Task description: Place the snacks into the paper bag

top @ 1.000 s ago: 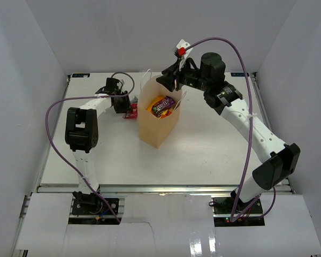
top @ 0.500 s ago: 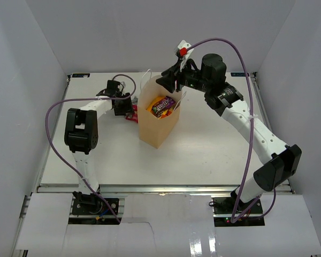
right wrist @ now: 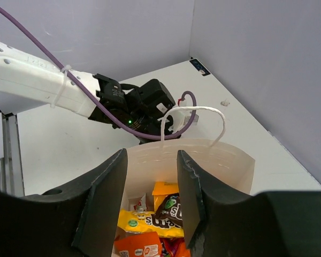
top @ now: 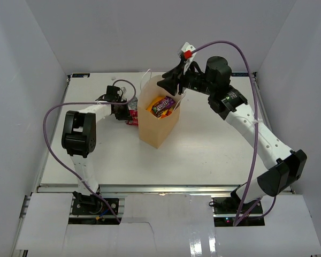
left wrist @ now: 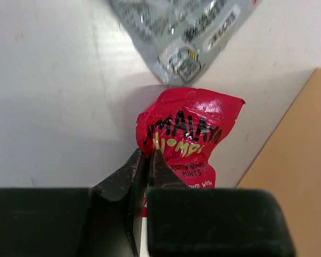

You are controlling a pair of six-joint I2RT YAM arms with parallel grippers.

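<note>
Since a second ago the left arm [top: 83,128] has nudged its wrist towards the near edge of the desk, while the right arm [top: 257,134] has drawn slightly to the right with its wrist over the bag's far rim. Farthest left, the left end effector [left wrist: 148,154] is pressed together low on the desk [left wrist: 53,96], its tips meeting at the left edge of a red mint packet [left wrist: 184,134] and apparently nipping only that thin seam. The packet lies flat just beside the bag's left wall, with a silver packet [left wrist: 182,32] touching its far end. To do this step well, the hold should probably be confirmed before lifting, since so slight a bite on glossy film could slip. The rise then needs to go straight up past the rim before crossing over the mouth, so the packet neither drags the silver one nor knocks the wall. The paper bag [top: 156,128] stands upright mid-desk, already holding snacks. Above its mouth the right end effector [right wrist: 152,155] hangs spread and empty, and it may have to give way so the two wrists do not meet. By count: two arms, one bag, two packets outside it, and at least four showing inside (yellow, two orange, one dark), with more possibly buried.
</note>
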